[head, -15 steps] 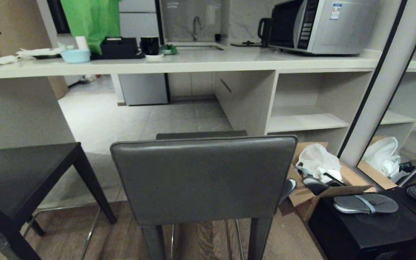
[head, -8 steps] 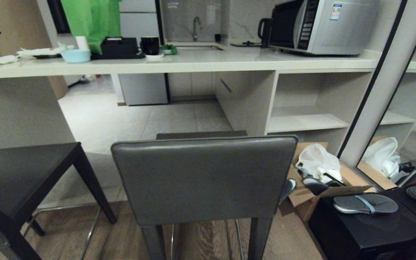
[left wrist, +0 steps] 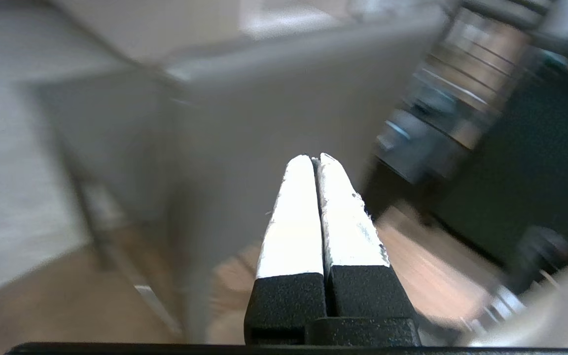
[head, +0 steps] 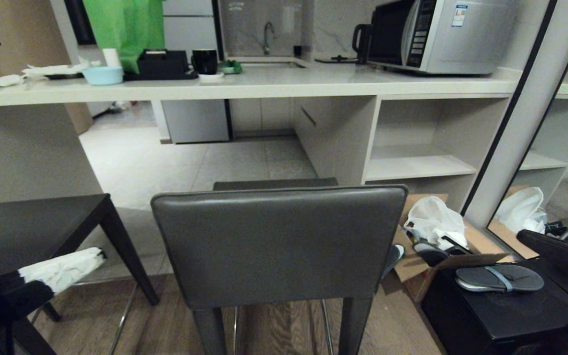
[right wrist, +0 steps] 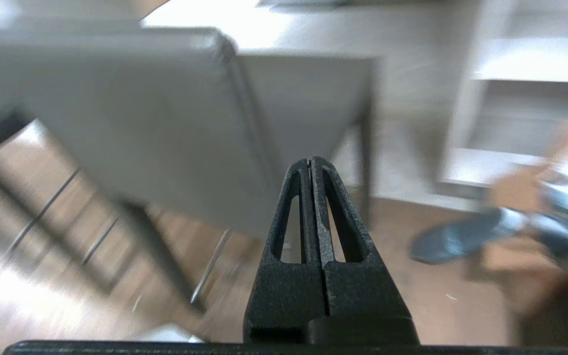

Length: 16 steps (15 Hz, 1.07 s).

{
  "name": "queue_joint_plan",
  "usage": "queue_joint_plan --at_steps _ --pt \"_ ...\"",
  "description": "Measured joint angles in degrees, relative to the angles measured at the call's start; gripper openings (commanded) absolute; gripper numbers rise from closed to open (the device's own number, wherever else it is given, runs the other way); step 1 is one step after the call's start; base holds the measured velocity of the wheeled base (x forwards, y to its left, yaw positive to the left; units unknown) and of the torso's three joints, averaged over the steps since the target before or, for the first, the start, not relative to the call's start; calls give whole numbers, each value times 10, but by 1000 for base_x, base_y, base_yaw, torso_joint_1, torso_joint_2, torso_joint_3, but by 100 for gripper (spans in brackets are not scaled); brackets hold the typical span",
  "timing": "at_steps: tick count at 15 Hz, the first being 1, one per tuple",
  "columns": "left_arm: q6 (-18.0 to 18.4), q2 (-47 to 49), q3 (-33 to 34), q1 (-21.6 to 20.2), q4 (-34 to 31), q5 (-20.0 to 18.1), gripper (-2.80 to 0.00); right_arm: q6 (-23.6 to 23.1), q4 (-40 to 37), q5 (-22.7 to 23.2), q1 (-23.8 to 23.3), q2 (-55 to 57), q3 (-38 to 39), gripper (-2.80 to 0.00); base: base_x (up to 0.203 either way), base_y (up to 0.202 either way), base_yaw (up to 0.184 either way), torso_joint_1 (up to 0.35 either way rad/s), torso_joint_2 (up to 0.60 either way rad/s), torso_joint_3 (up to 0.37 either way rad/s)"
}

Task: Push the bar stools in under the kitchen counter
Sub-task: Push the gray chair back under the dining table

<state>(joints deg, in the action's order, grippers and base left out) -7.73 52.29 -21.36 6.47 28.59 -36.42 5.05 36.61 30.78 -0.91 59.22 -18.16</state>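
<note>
A: Where are the stools relative to the counter (head: 244,88)?

B: Both stand out on the wood floor, on the near side of the counter, not under it. The middle stool (head: 278,246) faces the open knee space with its backrest towards the camera; its seat edge shows just above the backrest, short of the worktop's front edge. The second stool (head: 32,236) sits to the left of it, in front of the counter's grey side panel, and its seat and some of its legs show.

A: And the grippers?

B: The left gripper (head: 97,254) comes in low at the left, over the second stool's seat, white-tipped fingers pressed together and holding nothing. Its wrist view shows the same: left gripper (left wrist: 317,159) with both pads touching, pointing at a blurred grey stool back. The right gripper (head: 523,235) enters at the right edge, beyond the counter's shelves, above the black box (head: 501,315). In its own view the right gripper (right wrist: 310,160) has its jaws fully closed with nothing between them, aimed at a stool back too.

A: Does either touch a stool?

B: I cannot tell for the left; the right is clear of them.

A: What else is near the counter?

B: A microwave (head: 442,34) on top at the right end, a cardboard box (head: 481,244) on the floor below the shelves, and a sandal (head: 498,278) on the black box.
</note>
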Motion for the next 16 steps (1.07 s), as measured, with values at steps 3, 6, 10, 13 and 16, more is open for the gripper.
queue_joint_plan --at_steps 3,6,10,13,16 --pt "-2 97 39 -30 126 -89 -280 -39 147 145 -28 150 15 -280 0 0 0 0 0 0" --pt "0 151 83 -40 228 -108 0 -54 271 275 -33 255 25 0 0 0 0 0 0 0" --pt "6 190 100 -37 295 -126 0 -66 303 301 -1 327 14 0 0 0 0 0 0 0" --pt "11 216 103 -41 326 -150 0 -65 304 322 27 355 -6 0 0 0 0 0 0 0" --pt "17 228 112 -72 327 -152 0 -66 304 336 43 379 -31 0 0 0 0 0 0 0"
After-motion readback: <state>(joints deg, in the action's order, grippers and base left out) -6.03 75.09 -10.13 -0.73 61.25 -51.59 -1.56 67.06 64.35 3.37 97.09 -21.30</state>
